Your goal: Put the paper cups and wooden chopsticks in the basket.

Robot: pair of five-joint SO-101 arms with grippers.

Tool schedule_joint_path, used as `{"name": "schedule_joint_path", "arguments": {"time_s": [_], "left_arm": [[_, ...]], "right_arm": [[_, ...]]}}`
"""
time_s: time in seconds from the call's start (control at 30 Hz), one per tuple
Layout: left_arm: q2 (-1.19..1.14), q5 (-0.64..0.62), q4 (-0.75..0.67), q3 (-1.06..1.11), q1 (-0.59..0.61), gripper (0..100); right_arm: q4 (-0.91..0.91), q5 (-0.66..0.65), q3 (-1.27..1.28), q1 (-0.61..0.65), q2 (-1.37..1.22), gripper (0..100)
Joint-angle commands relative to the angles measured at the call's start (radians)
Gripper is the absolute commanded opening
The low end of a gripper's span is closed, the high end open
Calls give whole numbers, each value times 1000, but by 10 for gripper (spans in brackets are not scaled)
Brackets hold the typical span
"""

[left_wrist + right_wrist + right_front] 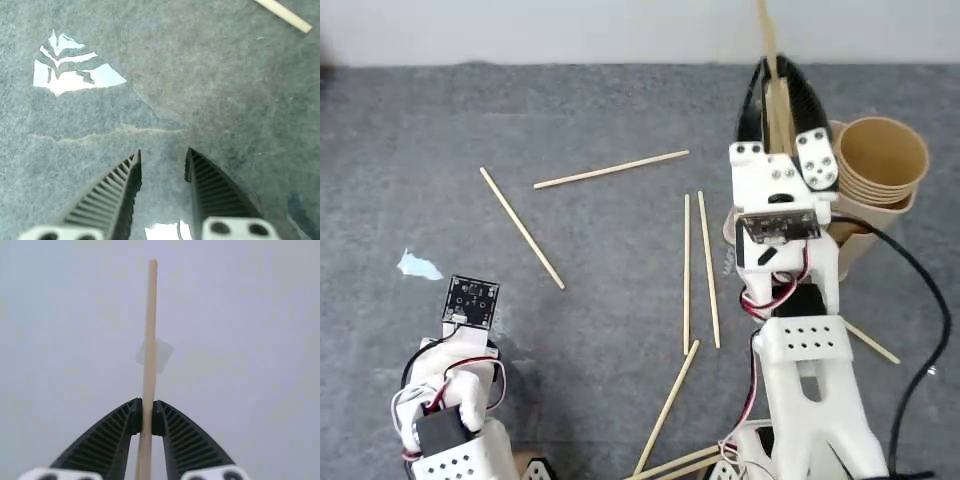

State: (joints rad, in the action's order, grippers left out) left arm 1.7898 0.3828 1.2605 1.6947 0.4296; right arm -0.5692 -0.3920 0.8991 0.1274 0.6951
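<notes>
Right gripper (pixel 147 407): jaws clamped tight on one wooden chopstick (pixel 150 330), which points toward the white wall (pixel 520 30), just beside the nested stack of paper cups (pixel 880 160). Left gripper (pixel 162 160): jaws partly open, gripping nothing, low over the grey mat (pixel 225 90) near a pale scrap (pixel 75 75). Loose chopsticks (pixel 687 270): several lying flat on the mat, mostly between the two arms.

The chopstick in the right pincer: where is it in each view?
High view: held chopstick runs from right pincer to top edge, beside paper cups.
Left wrist view: a different chopstick, on the mat.
Right wrist view: clamped between the black fingers.
Shared landmark: the right pincer.
</notes>
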Motion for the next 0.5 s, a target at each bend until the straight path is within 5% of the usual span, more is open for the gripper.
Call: {"name": "schedule_joint_path", "arguments": {"time_s": [0.0,0.23,0.47], "left_arm": [[8,-6,6,-12,-8,137],[8,-6,6,-12,-8,137],[8,-6,6,-12,-8,137]], "right_arm": [[65,-8,-150,15,5,8],[65,-6,-201,16,-67,8],[-171,-9,-198,-4,-280,8]]}}
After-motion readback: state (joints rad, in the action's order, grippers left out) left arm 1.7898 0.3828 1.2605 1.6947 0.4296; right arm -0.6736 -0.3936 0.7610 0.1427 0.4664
